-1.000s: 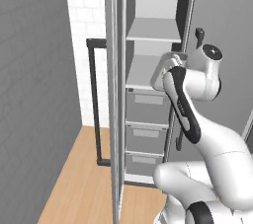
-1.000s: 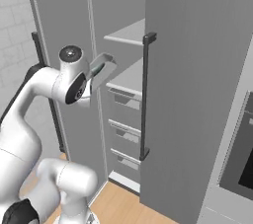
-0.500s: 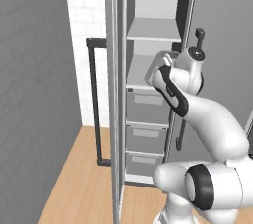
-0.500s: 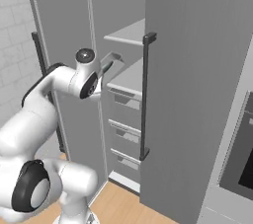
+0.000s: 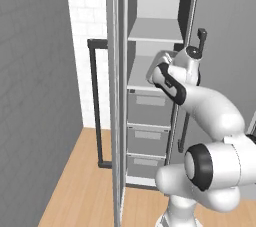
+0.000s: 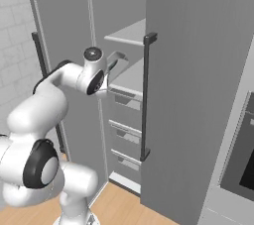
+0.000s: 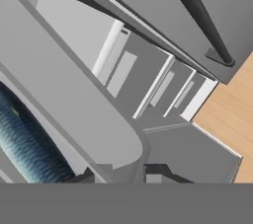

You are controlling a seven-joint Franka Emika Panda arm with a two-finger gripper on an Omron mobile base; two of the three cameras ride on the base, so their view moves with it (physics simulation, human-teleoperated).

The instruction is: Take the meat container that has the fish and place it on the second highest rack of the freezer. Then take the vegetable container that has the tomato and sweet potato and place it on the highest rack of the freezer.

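The grey meat container [image 7: 74, 99] holds the fish [image 7: 22, 149], a dark blue-green striped body at the lower left of the hand view. My gripper [image 7: 121, 173] is shut on the container's rim. In the right base view the container [image 6: 119, 60] hangs at the front of the open freezer [image 5: 155, 1], level with the second highest rack [image 5: 142, 78]. My gripper [image 5: 156, 73] is just in front of that white shelf. The highest rack [image 5: 155, 31] is bare. The tomato, the sweet potato and their container are out of view.
Three grey drawers [image 5: 149, 108] sit below the shelves. The freezer door [image 5: 114, 96] stands open on the left, edge-on, with its black bar handle [image 5: 94, 101]. A closed tall door with a black handle [image 6: 146, 95] flanks the right side. The wood floor [image 5: 85, 181] lies below.
The arm has reached further toward the freezer, carrying the container closer to the lower shelf. The elbow has swung up and forward. The jaws have stayed shut.
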